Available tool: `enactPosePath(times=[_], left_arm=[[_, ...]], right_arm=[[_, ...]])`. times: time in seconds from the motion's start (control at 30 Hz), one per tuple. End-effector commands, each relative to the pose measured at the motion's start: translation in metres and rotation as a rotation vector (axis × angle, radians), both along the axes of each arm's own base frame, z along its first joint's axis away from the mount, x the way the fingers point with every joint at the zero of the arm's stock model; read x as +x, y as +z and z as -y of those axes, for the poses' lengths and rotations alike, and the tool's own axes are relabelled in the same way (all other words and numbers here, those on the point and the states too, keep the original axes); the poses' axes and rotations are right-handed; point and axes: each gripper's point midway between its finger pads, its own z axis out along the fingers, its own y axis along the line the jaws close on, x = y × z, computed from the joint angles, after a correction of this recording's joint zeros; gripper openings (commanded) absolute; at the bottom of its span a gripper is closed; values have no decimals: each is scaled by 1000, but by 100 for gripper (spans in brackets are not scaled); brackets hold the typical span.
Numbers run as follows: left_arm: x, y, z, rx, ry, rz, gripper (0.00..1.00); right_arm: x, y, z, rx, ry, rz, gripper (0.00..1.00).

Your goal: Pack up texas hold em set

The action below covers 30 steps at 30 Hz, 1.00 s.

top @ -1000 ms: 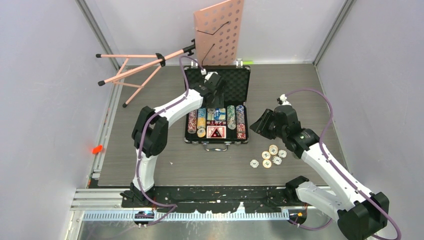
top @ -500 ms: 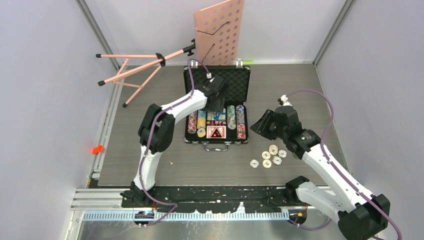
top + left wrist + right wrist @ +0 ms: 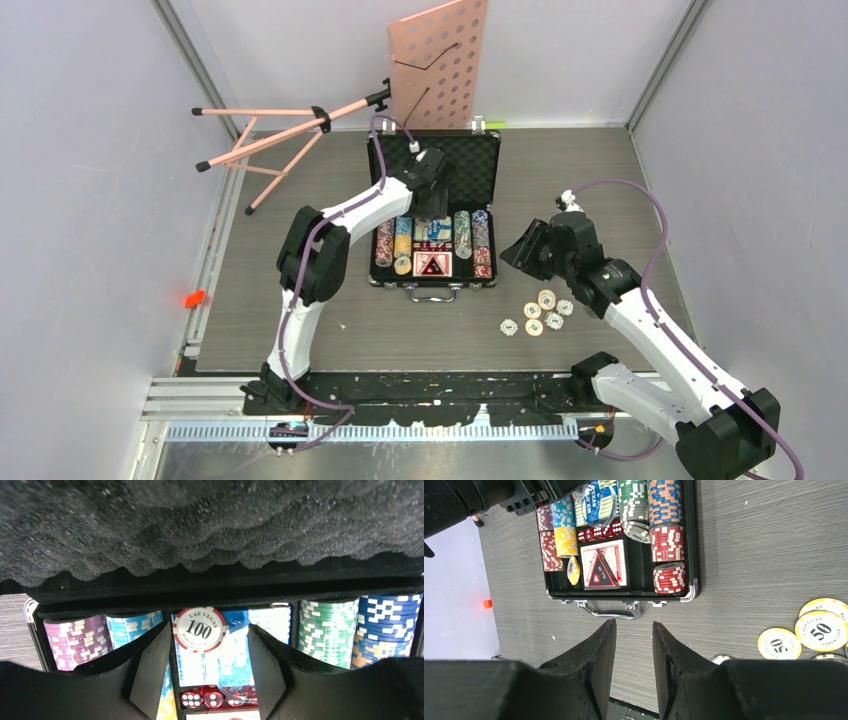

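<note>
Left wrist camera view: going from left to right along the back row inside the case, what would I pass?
purple chip stack → light blue chip stack → red-rimmed 100 chip → green chip stack → dark blue chip stack

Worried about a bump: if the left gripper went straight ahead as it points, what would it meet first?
Probably the red-rimmed 100 chip lying just beyond the open left gripper fingertips, on the card deck; depth is unclear.
</note>
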Motion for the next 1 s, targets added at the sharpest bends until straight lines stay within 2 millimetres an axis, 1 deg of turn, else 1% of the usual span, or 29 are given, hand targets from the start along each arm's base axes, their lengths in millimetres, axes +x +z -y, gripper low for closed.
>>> enactPosePath(times=[0.0, 0.2, 0.4, 0.6, 0.7, 0.83, 0.97], left_arm=[[20, 19, 4, -63, 43, 74, 59], [22, 15, 6, -72, 58, 70, 54], [19, 2, -1, -29, 81, 38, 53], [16, -7, -3, -10, 91, 8, 53], [14, -7, -4, 0, 91, 1, 54], [8, -5, -8, 15, 92, -8, 60], [2, -8, -14, 39, 88, -22, 61]], right_arm=[[2, 5, -2, 21, 2, 17, 39], [1, 4, -2, 21, 5, 14, 39], [1, 5, -2, 24, 5, 15, 38], [0, 4, -3, 29, 6, 9, 39], [-1, 4, -3, 31, 6, 12, 38], [0, 5, -3, 33, 5, 12, 39], [0, 5, -5, 37, 8, 6, 38]])
